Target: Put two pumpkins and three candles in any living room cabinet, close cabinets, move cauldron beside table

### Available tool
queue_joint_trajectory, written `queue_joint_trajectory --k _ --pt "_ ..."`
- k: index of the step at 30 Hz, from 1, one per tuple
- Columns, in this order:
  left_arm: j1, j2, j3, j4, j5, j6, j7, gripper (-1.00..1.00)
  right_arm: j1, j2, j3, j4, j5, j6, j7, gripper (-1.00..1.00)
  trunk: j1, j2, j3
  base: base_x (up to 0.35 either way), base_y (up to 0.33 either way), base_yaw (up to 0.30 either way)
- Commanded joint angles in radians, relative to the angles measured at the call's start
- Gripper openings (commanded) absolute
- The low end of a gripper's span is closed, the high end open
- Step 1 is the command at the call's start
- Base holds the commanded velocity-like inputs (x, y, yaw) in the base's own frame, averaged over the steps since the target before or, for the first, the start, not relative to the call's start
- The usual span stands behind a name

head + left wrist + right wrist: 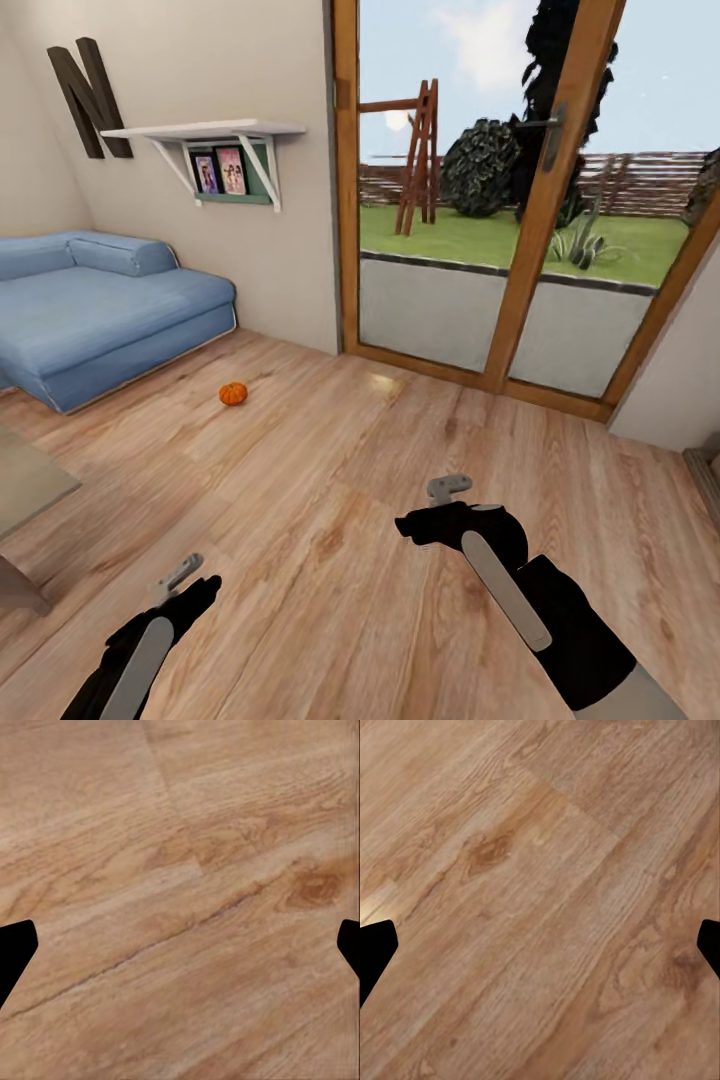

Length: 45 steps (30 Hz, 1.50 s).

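At far left, the corner of a grey-topped table (25, 480) edges into your head view; beyond it a blue sofa (100, 315) lines the wall. One pumpkin (233, 393) sits alone on the wood floor (330, 480), well ahead of your left gripper (178, 576) and right gripper (449, 488). Both wrist cameras show fingertips set wide apart over bare planks, holding nothing. By this evidence, the pumpkin is not yet stowed.

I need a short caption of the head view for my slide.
One orange pumpkin lies on the wooden floor near the blue sofa; both grippers, left and right, hold nothing.
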Motion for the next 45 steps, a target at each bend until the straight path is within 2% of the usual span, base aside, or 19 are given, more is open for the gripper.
queue_joint_trajectory --k 1,4,6,11,12,13,15,16,19,21,23,26,28,32,35,36,38,40,45 --pt "0.000 0.000 0.001 0.002 0.000 0.000 -0.004 1.00 0.000 0.000 0.000 0.000 0.000 0.000 0.005 1.00 0.000 0.000 0.000 0.349 0.000 0.007" --pt "0.000 0.001 0.002 0.007 0.000 0.002 -0.015 1.00 0.009 -0.003 -0.002 -0.008 0.001 -0.001 0.066 1.00 0.000 0.000 0.000 0.349 0.000 0.003" --pt "-0.001 0.001 0.003 0.009 0.000 0.003 -0.026 1.00 0.021 -0.004 -0.002 -0.020 0.003 -0.007 0.130 1.00 0.000 0.000 0.000 0.349 0.000 0.001" --pt "-0.011 0.004 0.003 0.040 -0.001 0.004 -0.058 1.00 0.040 -0.005 0.001 -0.032 0.004 -0.036 0.174 1.00 0.000 0.000 0.000 0.349 0.000 0.000" --pt "-0.019 0.007 0.003 0.061 -0.001 0.002 -0.065 1.00 0.042 -0.006 0.001 -0.036 0.004 -0.039 0.178 1.00 0.000 0.000 0.000 0.349 0.000 0.000" --pt "-0.055 0.013 0.002 0.153 -0.003 -0.005 -0.096 1.00 0.049 -0.006 0.002 -0.057 0.004 -0.044 0.184 1.00 0.000 0.000 0.000 0.349 0.000 0.000" --pt "-0.082 0.017 0.002 0.223 -0.004 -0.011 -0.128 1.00 0.061 -0.006 0.002 -0.077 0.004 -0.046 0.185 1.00 0.000 0.000 0.000 0.349 0.000 0.000" --pt "-0.125 0.031 0.003 0.333 -0.003 -0.018 -0.213 1.00 0.089 -0.005 0.000 -0.116 0.004 -0.049 0.186 1.00 0.000 0.000 0.000 0.349 0.000 0.000" --pt "-0.140 0.051 0.005 0.375 -0.001 -0.020 -0.276 1.00 0.099 -0.004 0.000 -0.130 0.004 -0.049 0.187 1.00 0.000 0.000 0.000 0.349 0.000 0.000" --pt "-0.150 0.072 0.034 0.405 0.001 -0.020 -0.362 1.00 0.105 -0.005 -0.002 -0.136 0.002 -0.048 0.189 1.00 0.000 0.000 0.000 0.349 0.000 0.000" --pt "-0.152 0.078 0.063 0.418 0.001 -0.018 -0.405 1.00 0.107 -0.005 -0.003 -0.137 0.000 -0.048 0.189 1.00 0.000 0.000 0.000 0.349 0.000 0.000" --pt "-0.155 0.089 0.129 0.455 -0.001 -0.016 -0.504 1.00 0.109 -0.006 -0.006 -0.138 -0.002 -0.047 0.193 1.00 0.000 0.000 0.000 0.349 0.000 0.000" --pt "-0.155 0.103 0.159 0.473 -0.001 -0.015 -0.549 1.00 0.109 -0.008 -0.006 -0.138 -0.001 -0.047 0.226 1.00 0.000 0.000 0.000 0.349 0.000 0.000" --pt "-0.152 0.114 0.173 0.482 -0.001 -0.017 -0.570 1.00 0.110 -0.008 -0.006 -0.139 0.003 -0.047 0.285 1.00 0.000 0.000 0.000 0.349 0.000 0.000" --pt "-0.148 0.127 0.211 0.494 -0.001 -0.020 -0.577 1.00 0.110 -0.007 -0.005 -0.144 0.004 -0.047 0.307 1.00 0.000 0.000 0.000 0.349 0.009 0.000" --pt "-0.147 0.129 0.237 0.499 -0.002 -0.021 -0.578 1.00 0.110 -0.007 -0.004 -0.144 0.004 -0.047 0.311 1.00 0.000 0.000 0.000 0.348 0.060 0.000" --pt "-0.147 0.130 0.248 0.501 -0.002 -0.022 -0.578 1.00 0.110 -0.006 -0.004 -0.145 0.004 -0.047 0.312 1.00 0.000 0.000 0.000 0.346 0.077 0.000" --pt "-0.146 0.132 0.279 0.507 -0.003 -0.022 -0.579 1.00 0.110 -0.005 -0.004 -0.146 0.004 -0.049 0.315 1.00 0.000 0.000 0.000 0.334 0.136 0.000" --pt "-0.146 0.133 0.292 0.515 -0.002 -0.022 -0.580 1.00 0.110 -0.005 -0.004 -0.146 0.004 -0.049 0.317 1.00 0.000 0.000 0.000 0.322 0.163 0.000"
